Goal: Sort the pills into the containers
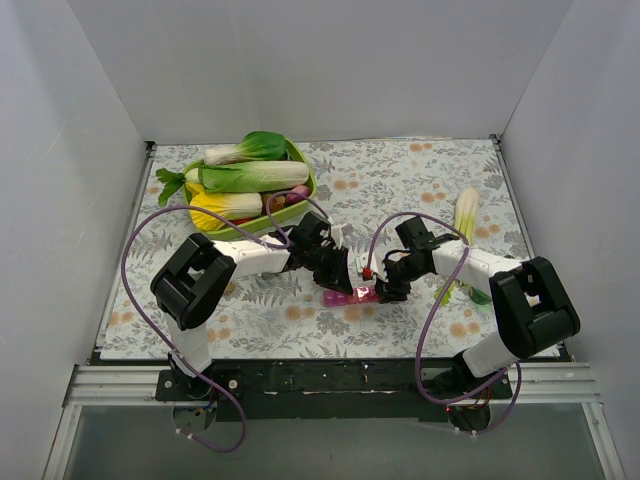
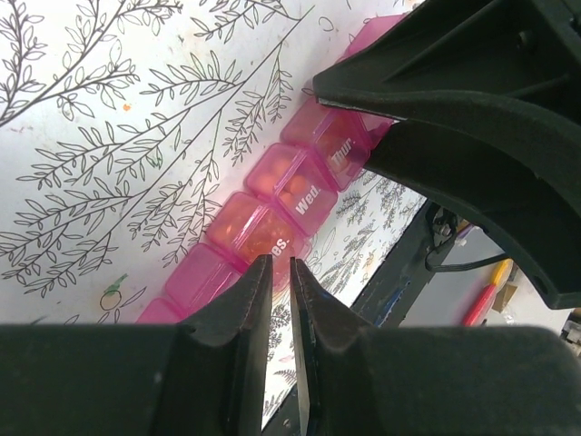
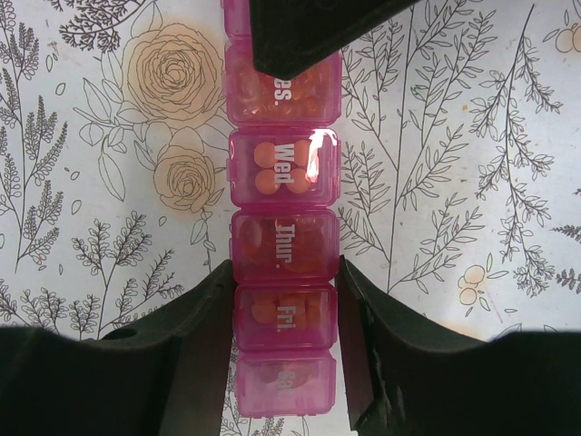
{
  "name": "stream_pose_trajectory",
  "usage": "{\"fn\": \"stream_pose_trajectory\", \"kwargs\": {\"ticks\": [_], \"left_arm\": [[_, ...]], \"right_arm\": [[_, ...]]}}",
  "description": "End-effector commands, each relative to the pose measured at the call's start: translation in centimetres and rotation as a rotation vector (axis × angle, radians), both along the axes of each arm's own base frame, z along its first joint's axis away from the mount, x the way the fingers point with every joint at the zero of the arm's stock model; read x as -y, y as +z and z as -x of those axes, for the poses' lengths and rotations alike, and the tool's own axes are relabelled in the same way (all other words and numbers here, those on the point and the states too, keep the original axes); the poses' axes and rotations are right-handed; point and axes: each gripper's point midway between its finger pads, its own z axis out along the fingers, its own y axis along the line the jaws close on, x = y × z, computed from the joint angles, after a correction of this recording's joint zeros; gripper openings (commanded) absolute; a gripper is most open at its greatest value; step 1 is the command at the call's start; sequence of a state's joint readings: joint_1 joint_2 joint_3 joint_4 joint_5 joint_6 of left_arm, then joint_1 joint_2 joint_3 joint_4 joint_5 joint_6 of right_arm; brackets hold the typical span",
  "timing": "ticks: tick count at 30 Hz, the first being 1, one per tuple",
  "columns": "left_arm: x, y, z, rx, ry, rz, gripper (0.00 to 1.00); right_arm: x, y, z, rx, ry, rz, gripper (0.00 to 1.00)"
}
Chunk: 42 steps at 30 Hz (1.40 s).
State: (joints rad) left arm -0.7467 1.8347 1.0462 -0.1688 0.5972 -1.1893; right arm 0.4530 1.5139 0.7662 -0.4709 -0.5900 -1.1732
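While the right fingers (image 3: 191, 345) clamp the pill box (image 3: 283, 236) by its sides, it lies toward the middle of the worktop's (image 1: 430, 180) near edge, orange pills (image 3: 265, 155) inside. The left fingers (image 2: 238, 318) hover over it, all but closed, empty.

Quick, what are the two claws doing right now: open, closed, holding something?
Left gripper: almost closed, holding nothing.
Right gripper: clamped on the pink pill box.

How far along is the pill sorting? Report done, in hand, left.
Done: orange pills show through the closed Tuesday to Friday lids of the pink pill box. In hand: right gripper clamps the box at Friday; left gripper, nearly closed and empty, hangs by Tuesday. Left: Monday, which looks empty; whether the end cells, Sunday and Saturday, hold pills is unclear.
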Motion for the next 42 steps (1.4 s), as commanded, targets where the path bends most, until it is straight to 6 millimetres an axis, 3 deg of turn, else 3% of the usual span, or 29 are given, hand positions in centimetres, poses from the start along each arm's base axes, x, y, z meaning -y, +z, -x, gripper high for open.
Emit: {"fn": "stream_pose_trajectory", "kwargs": {"ticks": [1,9,15,20,21,24,31,38,41,42], "left_arm": [[-0.6,1.1,0.7,0.000,-0.023,0.011,0.14],[-0.7,-0.9,0.5,-0.019,-0.011,-0.046,0.12],[-1.7,-2.7,0.1,0.008,0.019,-0.168,0.10],[-2.5,-3.7,-0.2,0.023,0.041,-0.245,0.08],[-2.5,-3.8,-0.3,0.029,0.043,-0.252,0.08],[-2.6,-4.0,-0.5,0.038,0.048,-0.275,0.08],[-2.5,-4.4,-0.6,0.044,0.048,-0.303,0.07],[-2.5,-4.8,-0.5,0.042,0.046,-0.316,0.07],[-2.5,-5.0,-0.4,0.040,0.045,-0.321,0.07],[-2.4,-5.0,-0.4,0.042,0.044,-0.321,0.07]], "right_arm": [[0.8,-0.9,0.3,-0.045,-0.028,0.056,0.40],[0.7,-1.0,0.4,-0.053,-0.026,0.059,0.41],[0.4,-0.5,0.2,-0.051,-0.040,0.045,0.49],[0.0,0.6,0.0,-0.031,-0.042,0.015,0.61],[-0.1,0.9,-0.1,-0.030,-0.045,0.010,0.69],[-0.6,1.7,0.1,-0.033,-0.040,-0.020,0.78],[-1.2,3.7,-0.2,-0.005,-0.037,-0.069,0.85],[-1.5,6.0,-0.1,0.031,-0.025,-0.110,0.87],[-2.4,7.6,0.9,0.018,0.008,-0.186,0.76],[-3.2,8.1,1.7,-0.013,0.032,-0.232,0.58]]}}
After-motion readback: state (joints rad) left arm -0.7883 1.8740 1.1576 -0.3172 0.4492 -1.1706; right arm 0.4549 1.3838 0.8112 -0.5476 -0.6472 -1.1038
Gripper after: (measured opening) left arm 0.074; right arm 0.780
